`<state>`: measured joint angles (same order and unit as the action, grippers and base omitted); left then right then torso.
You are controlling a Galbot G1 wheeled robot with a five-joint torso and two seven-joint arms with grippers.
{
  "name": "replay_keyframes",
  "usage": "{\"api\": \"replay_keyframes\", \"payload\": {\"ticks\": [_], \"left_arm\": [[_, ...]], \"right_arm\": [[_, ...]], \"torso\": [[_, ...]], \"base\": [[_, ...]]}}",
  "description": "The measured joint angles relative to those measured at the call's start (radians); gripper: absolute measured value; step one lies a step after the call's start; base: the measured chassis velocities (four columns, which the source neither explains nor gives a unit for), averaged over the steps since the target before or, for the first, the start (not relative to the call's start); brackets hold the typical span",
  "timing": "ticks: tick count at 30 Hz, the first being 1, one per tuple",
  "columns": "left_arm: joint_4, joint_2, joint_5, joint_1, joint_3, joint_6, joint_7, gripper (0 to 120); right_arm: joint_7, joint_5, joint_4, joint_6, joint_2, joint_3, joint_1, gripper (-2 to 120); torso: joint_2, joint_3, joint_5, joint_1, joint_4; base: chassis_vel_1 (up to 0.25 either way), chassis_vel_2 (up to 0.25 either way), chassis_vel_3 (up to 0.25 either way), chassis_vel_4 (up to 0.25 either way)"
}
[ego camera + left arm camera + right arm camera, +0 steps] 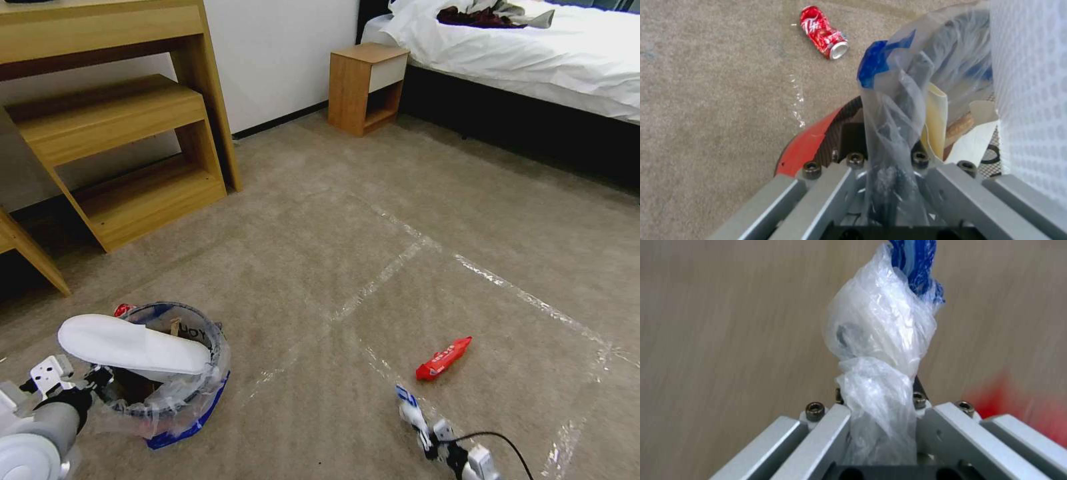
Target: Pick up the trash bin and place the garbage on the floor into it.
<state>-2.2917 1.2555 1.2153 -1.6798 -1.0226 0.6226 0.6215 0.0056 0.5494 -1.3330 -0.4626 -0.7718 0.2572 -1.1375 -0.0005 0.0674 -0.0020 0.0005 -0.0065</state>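
Left gripper jaws clamp trash bin rim; right gripper jaws apparently pinch plastic-wrapped litter.

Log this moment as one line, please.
left gripper shut on round red-and-blue trash bin | white slipper across its top | right gripper shut on crumpled clear plastic wad | red wrapper on carpet

floor: beige carpet, taped grid | wooden desk left | nightstand by white-sheeted bed | white wall
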Motion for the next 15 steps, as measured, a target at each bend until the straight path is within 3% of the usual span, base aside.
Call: {"api": "replay_keyframes", "payload": {"ticks": [5, 10, 12, 15], "left_arm": [[-0.018, -0.002, 0.005, -0.01, -0.008, 0.002, 0.004, 0], [-0.024, -0.001, 0.008, -0.013, -0.011, 0.002, 0.005, 0], [-0.025, 0.01, 0.008, -0.013, -0.01, 0.003, 0.005, 0], [-0.025, 0.02, 0.006, -0.012, -0.006, 0.004, 0.004, 0]], "right_arm": [[0.002, -0.041, -0.117, -0.039, -0.007, -0.14, 0.156, 1], [-0.015, -0.006, -0.196, -0.046, 0.03, -0.154, 0.251, 1], [-0.054, 0.066, -0.296, -0.064, 0.061, -0.12, 0.375, 1], [-0.066, 0.109, -0.356, -0.058, 0.064, -0.087, 0.441, 1]], "torso": [[0.0, 0.0, 0.0, 0.0, 0.0006], [0.0, 0.0, -0.0003, 0.0, 0.0002], [0.0, 0.0, -0.0003, 0.0, 0.0001], [0.0, 0.0, -0.0003, 0.0, 0.0005]], "base": [[0.0, 0.0, 0.0, 0.0], [0.0, 0.0, 0.0, 0.0], [0.0, 0.0, 0.0, 0.0], [0.0, 0.0, 0.0, 0.0]]}}
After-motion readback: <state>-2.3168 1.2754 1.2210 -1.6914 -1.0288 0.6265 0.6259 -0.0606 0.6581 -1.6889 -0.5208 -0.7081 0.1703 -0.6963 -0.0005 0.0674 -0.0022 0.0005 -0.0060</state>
